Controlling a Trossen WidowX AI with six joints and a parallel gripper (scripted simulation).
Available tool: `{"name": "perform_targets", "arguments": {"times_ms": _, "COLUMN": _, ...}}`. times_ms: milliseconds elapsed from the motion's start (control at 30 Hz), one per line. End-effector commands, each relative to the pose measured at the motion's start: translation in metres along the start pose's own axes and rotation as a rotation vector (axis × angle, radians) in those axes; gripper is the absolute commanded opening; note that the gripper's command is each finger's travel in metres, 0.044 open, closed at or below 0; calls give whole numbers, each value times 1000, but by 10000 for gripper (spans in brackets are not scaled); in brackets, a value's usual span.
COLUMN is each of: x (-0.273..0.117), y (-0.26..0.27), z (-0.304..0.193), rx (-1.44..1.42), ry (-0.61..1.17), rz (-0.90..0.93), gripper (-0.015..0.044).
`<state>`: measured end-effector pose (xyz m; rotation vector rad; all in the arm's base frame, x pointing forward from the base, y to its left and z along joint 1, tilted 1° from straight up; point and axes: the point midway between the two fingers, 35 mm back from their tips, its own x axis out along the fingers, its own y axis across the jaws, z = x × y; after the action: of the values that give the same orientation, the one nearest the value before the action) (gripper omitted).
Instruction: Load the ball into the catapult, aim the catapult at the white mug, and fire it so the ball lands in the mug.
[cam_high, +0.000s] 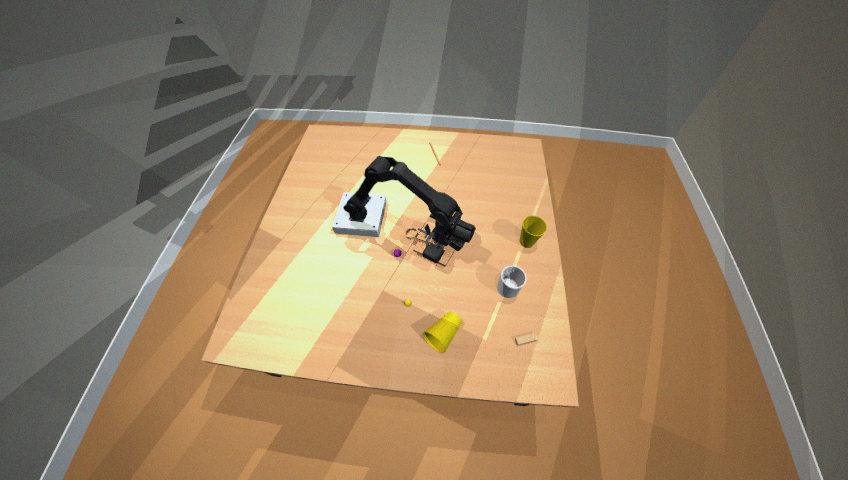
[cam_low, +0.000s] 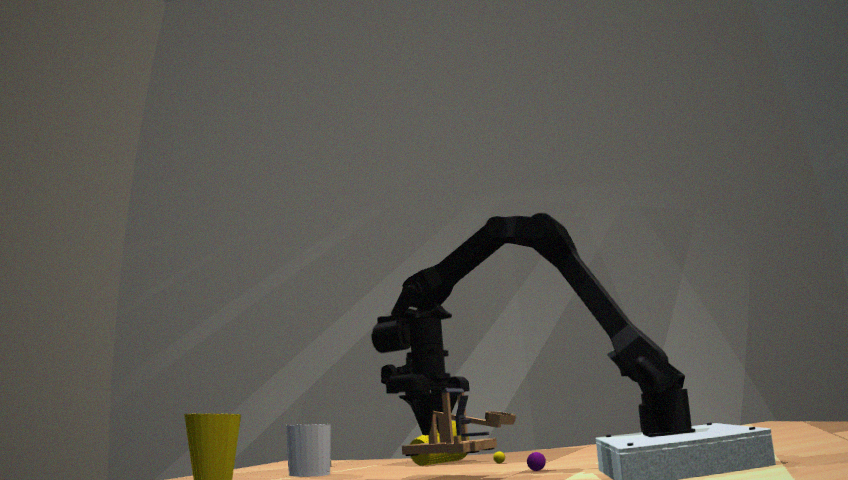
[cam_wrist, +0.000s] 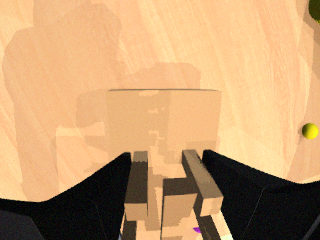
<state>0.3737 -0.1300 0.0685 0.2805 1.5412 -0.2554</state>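
Observation:
The wooden catapult (cam_low: 446, 447) (cam_wrist: 192, 117) is held a little above the table, its base nearly level. My gripper (cam_low: 437, 425) (cam_wrist: 167, 158) is shut on its upright frame, pointing down. The catapult's round cup (cam_high: 411, 233) (cam_low: 499, 418) looks empty and points towards the robot's base. A purple ball (cam_high: 397, 252) (cam_low: 536, 460) and a smaller yellow ball (cam_high: 407, 302) (cam_low: 498, 457) (cam_wrist: 310, 131) lie on the table. The white mug (cam_high: 511, 282) (cam_low: 308, 450) stands upright, away from the catapult. The arm hides part of the catapult in the top view.
An olive-yellow cup (cam_high: 532, 231) (cam_low: 212, 446) stands near the white mug. A yellow cup (cam_high: 443, 333) lies on its side. A small wooden block (cam_high: 526, 339) lies near the table's right edge. A thin stick (cam_high: 435, 153) lies at the back.

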Motion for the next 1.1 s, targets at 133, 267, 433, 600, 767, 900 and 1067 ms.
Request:
{"name": "perform_targets", "arguments": {"times_ms": 133, "x": -1, "y": 3, "z": 4, "rx": -21, "ry": -11, "rz": 2, "gripper": 0}}
{"name": "perform_targets", "arguments": {"times_ms": 267, "x": 6, "y": 3, "z": 4, "rx": -21, "ry": -11, "rz": 2, "gripper": 0}}
{"name": "perform_targets", "arguments": {"times_ms": 433, "x": 14, "y": 3, "z": 5, "rx": -21, "ry": -11, "rz": 2, "gripper": 0}}
{"name": "perform_targets", "arguments": {"times_ms": 600, "x": 22, "y": 4, "z": 5, "rx": -21, "ry": -11, "rz": 2, "gripper": 0}}
{"name": "perform_targets", "arguments": {"times_ms": 767, "x": 30, "y": 4, "z": 5, "rx": -21, "ry": -11, "rz": 2, "gripper": 0}}
{"name": "perform_targets", "arguments": {"times_ms": 900, "x": 37, "y": 4, "z": 5, "rx": -21, "ry": -11, "rz": 2, "gripper": 0}}
{"name": "perform_targets", "arguments": {"times_ms": 1067, "x": 41, "y": 3, "z": 4, "rx": -20, "ry": -5, "rz": 0, "gripper": 0}}
